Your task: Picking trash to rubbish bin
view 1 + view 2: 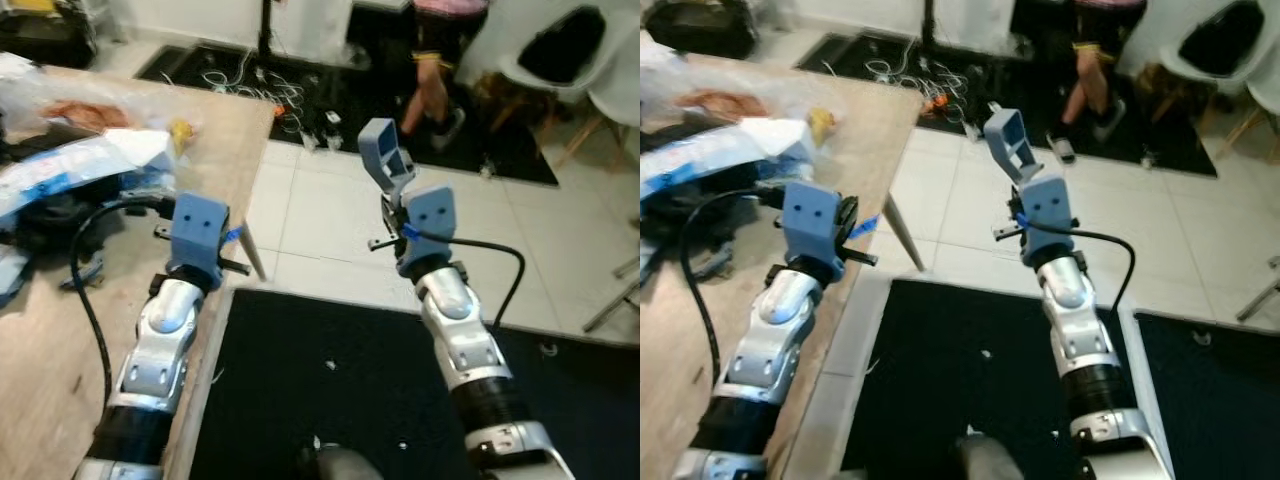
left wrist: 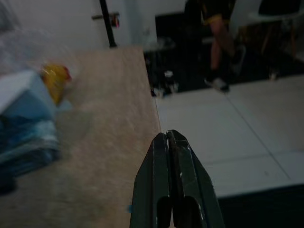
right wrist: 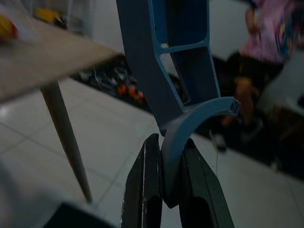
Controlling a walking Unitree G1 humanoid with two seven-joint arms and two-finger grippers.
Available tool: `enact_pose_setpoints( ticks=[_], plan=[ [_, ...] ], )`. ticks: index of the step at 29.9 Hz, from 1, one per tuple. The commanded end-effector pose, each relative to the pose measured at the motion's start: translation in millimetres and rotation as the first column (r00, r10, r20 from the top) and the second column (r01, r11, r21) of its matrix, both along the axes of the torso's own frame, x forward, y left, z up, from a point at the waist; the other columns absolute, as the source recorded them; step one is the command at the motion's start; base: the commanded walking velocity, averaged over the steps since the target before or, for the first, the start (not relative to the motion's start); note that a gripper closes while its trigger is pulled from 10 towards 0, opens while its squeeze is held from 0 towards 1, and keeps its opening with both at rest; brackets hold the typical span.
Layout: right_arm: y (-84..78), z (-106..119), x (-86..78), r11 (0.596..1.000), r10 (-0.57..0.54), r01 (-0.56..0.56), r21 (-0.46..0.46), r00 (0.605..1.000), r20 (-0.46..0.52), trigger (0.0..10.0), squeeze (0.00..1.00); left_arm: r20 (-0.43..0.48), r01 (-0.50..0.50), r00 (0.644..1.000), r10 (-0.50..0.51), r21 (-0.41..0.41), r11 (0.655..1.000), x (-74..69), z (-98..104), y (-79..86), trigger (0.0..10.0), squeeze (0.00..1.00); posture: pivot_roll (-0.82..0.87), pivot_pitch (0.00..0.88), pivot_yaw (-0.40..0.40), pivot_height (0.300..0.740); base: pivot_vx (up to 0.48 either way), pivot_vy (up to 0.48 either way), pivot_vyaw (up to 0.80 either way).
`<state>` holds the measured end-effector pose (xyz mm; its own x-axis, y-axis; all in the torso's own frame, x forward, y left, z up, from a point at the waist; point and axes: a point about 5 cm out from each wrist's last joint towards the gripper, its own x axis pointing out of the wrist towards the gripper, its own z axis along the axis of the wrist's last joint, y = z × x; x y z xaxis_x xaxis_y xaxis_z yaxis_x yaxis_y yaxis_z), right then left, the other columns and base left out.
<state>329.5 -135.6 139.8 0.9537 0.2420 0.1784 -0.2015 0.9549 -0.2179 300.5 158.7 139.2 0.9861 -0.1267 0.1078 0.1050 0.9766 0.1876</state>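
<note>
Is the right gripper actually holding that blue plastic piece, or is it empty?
Holding it. In the right wrist view the right gripper has both black fingers clamped on the curved end of the blue plastic piece, which sticks up above the tiled floor.

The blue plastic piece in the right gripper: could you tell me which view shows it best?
The right wrist view: the blue plastic piece is seen close up, its curved end clamped between the right gripper fingers. Both eye views show it smaller, raised above the tiled floor beside the wooden table.

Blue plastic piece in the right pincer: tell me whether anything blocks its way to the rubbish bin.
Cannot say: the right pincer is shut on the blue plastic piece above the white floor, but no bin is visible.
</note>
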Motion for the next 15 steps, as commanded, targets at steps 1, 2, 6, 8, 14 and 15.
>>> enact_pose_setpoints(
  ticks=[1,2,6,8,14,15],
  plan=[
    [-5.1,-2,-1.0,1.0,-0.012,0.012,-0.009,1.0,-0.005,10.0,0.0,-0.009,0.014,1.0,-0.014,0.004,1.0,-1.5,-3,-3.8,10.0,0.0,0.05,0.072,-0.059,0.74,0.0,0.0,-0.72],
    [-5.1,-2,-1.0,1.0,-0.012,0.012,-0.009,1.0,-0.005,10.0,0.0,-0.009,0.014,1.0,-0.014,0.004,1.0,-1.5,-3,-3.8,10.0,0.0,0.05,0.072,-0.059,0.74,0.0,0.0,-0.72],
    [-6.0,-5,-1.5,1.0,-0.016,0.016,-0.012,1.0,-0.016,10.0,0.0,-0.014,0.008,1.0,-0.008,0.0,1.0,-2.3,-5,-3.8,10.0,0.0,0.05,0.073,-0.059,0.74,0.0,0.0,-0.72],
    [-6.4,-6,-1.6,1.0,-0.018,0.018,-0.014,1.0,-0.021,10.0,0.0,-0.015,0.008,1.0,-0.008,-0.001,1.0,-2.1,-5,-4.3,10.0,0.0,0.05,0.073,-0.059,0.74,0.0,0.0,-0.72],
    [-6.2,-12,-2.5,1.0,-0.025,0.024,-0.018,0.999,-0.038,10.0,0.0,-0.02,0.009,1.0,-0.009,-0.018,1.0,-2.2,-8,-4.8,10.0,0.0,0.04,0.073,-0.058,0.74,0.0,0.0,-0.72],
    [-6.2,-13,-2.8,1.0,-0.026,0.025,-0.019,0.999,-0.041,10.0,0.0,-0.024,0.008,1.0,-0.008,-0.021,1.0,-2.8,-10,-4.6,10.0,0.0,0.04,0.073,-0.058,0.74,0.0,0.0,-0.72]
  ],
)
